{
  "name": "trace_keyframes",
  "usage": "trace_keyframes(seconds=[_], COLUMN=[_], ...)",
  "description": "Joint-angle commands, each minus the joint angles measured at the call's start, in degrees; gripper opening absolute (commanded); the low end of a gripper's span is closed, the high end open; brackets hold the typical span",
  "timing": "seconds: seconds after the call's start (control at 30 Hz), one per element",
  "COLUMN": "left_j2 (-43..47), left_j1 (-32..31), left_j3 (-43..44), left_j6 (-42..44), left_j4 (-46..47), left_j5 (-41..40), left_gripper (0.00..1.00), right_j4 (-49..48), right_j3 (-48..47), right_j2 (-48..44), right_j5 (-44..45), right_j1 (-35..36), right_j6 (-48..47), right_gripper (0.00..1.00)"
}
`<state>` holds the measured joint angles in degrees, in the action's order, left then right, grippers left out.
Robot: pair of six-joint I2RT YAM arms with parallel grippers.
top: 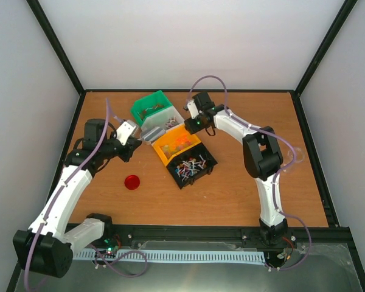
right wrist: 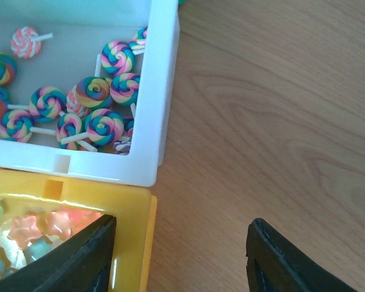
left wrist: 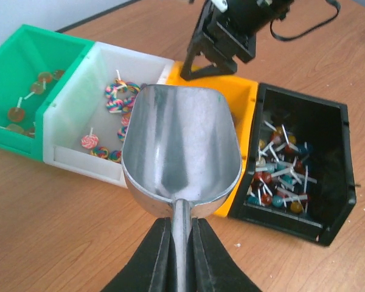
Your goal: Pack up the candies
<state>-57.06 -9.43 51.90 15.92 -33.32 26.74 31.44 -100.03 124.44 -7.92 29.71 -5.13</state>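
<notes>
The candies lie sorted in four bins set side by side. Small ball lollipops [left wrist: 278,176] fill the black bin [top: 194,165]; swirl lollipops [right wrist: 91,103] lie in the white bin [right wrist: 161,91]; pale star-shaped sweets [right wrist: 30,234] sit in the orange bin [right wrist: 131,231]. My left gripper [left wrist: 181,243] is shut on the handle of an empty metal scoop [left wrist: 181,146], whose bowl hangs over the seam between the white and orange bins. My right gripper [right wrist: 181,243] is open, astride the orange bin's corner wall: one finger [right wrist: 79,255] inside, the other over bare table.
A green bin [top: 151,106] with brown lollipops [left wrist: 27,97] ends the row at the far left. A round red lid [top: 132,182] lies on the table near the left arm. Black frame posts stand at the table corners.
</notes>
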Motion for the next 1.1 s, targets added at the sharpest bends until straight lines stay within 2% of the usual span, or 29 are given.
trace_keyframes(seconds=[0.0, 0.17, 0.3, 0.4, 0.47, 0.7, 0.9, 1.07], left_j2=[-2.2, -4.9, -5.7, -6.0, -6.3, -7.7, -8.4, -8.2], left_j1=[0.3, 0.2, 0.1, -0.2, -0.5, -1.8, -2.4, -2.6], left_j3=[2.2, 3.9, 4.3, 4.3, 4.1, 3.8, 4.1, 3.0], left_j6=[5.1, 11.9, 14.1, 14.5, 14.7, 14.8, 13.9, 12.9], left_j4=[-0.9, -5.5, -6.2, -6.0, -5.8, -5.0, -4.0, -2.2], left_j5=[4.6, 7.5, 8.2, 8.7, 9.3, 11.1, 11.7, 11.9], left_gripper=[0.01, 0.01, 0.01, 0.01, 0.01, 0.01, 0.01, 0.01], right_j4=[-0.2, 5.1, 16.3, 26.4, 30.1, 48.4, 50.4, 53.6], right_j3=[-0.6, -4.8, -10.2, -13.1, -11.4, -10.2, -6.3, -2.6], right_j2=[-4.5, -9.2, -12.6, -14.5, -17.6, -22.4, -26.8, -25.7], right_j5=[-5.4, -17.7, -22.4, -22.1, -22.0, -19.2, -6.4, 0.1], right_j1=[-2.5, -7.2, -11.5, -17.0, -21.7, -41.6, -54.4, -57.6], right_j6=[-2.1, -7.2, -14.3, -17.0, -18.9, -29.0, -32.0, -32.7], right_gripper=[0.60, 0.81, 0.99, 1.00, 1.00, 1.00, 1.00, 1.00])
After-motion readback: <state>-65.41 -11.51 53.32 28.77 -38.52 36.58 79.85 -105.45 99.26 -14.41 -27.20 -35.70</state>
